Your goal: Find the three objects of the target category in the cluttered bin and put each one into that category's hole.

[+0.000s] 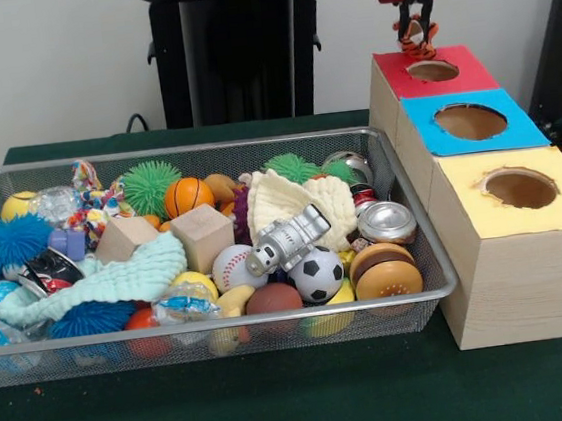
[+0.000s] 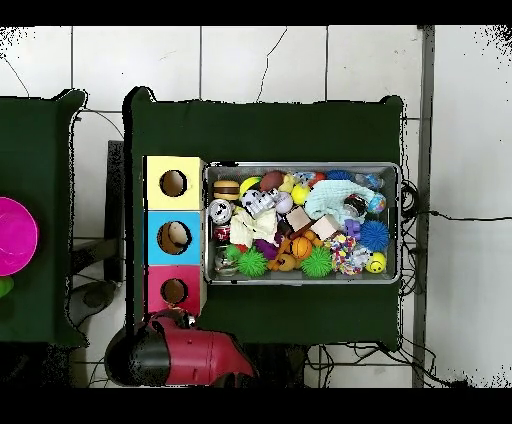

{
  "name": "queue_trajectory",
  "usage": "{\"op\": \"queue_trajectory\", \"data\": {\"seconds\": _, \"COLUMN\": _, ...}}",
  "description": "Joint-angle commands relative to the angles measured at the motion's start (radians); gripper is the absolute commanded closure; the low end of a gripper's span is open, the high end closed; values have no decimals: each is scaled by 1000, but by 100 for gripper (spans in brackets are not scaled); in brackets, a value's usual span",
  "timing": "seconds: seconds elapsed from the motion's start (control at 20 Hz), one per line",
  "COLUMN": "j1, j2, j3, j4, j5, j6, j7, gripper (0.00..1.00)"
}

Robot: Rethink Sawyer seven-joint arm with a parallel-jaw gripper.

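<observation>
A: Hand position?

B: The hand (image 1: 416, 33) hangs just above the red hole (image 1: 432, 71), at the far end of the wooden box (image 1: 515, 286); it is closed on a small orange striped toy (image 1: 412, 40), which dangles over that hole; in the overhead view the arm (image 2: 175, 352) covers the fingers and the toy, so they cannot be made out there.

A: The box?

B: Three tops in a row on the right of the bin (image 1: 418, 226): red far, blue (image 1: 473, 122) middle, yellow (image 1: 520, 188) near; each has one round hole; the box stands on the green counter (image 1: 281, 401), touching or just beside the bin's right wall; which, I cannot tell.

A: Bin contents?

B: Crowded; a silver robot figure (image 1: 286, 240) lies on a cream cloth (image 1: 305, 200) near centre; soccer ball (image 1: 317, 274) and baseball (image 1: 231, 267) just in front; a wooden cube (image 1: 203, 236) left of them; a basketball (image 1: 188, 195) and a green spiky ball (image 1: 148, 186) at the far side; a blue spiky ball (image 1: 11, 243) far left; a burger toy (image 1: 385, 272) and a can (image 1: 386, 223) at the right end.
</observation>
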Motion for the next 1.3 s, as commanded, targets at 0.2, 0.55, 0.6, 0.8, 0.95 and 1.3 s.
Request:
{"op": "queue_trajectory", "data": {"seconds": 0.2, "j1": -11, "j2": 72, "j3": 99, "j4": -29, "j5": 72, "j6": -104, "j7": 249, "gripper": 100}}
{"op": "queue_trajectory", "data": {"seconds": 0.55, "j1": 14, "j2": 62, "j3": 75, "j4": -68, "j5": 78, "j6": -88, "j7": 250, "gripper": 100}}
{"op": "queue_trajectory", "data": {"seconds": 0.6, "j1": 17, "j2": 53, "j3": 69, "j4": -82, "j5": 83, "j6": -65, "j7": 248, "gripper": 100}}
{"op": "queue_trajectory", "data": {"seconds": 0.8, "j1": 28, "j2": 35, "j3": 61, "j4": -114, "j5": 108, "j6": -22, "j7": 259, "gripper": 100}}
{"op": "queue_trajectory", "data": {"seconds": 0.95, "j1": 38, "j2": 38, "j3": 58, "j4": -129, "j5": 125, "j6": -26, "j7": 267, "gripper": 100}}
{"op": "queue_trajectory", "data": {"seconds": 1.3, "j1": 51, "j2": 61, "j3": 48, "j4": -114, "j5": 121, "j6": -89, "j7": 240, "gripper": 100}}
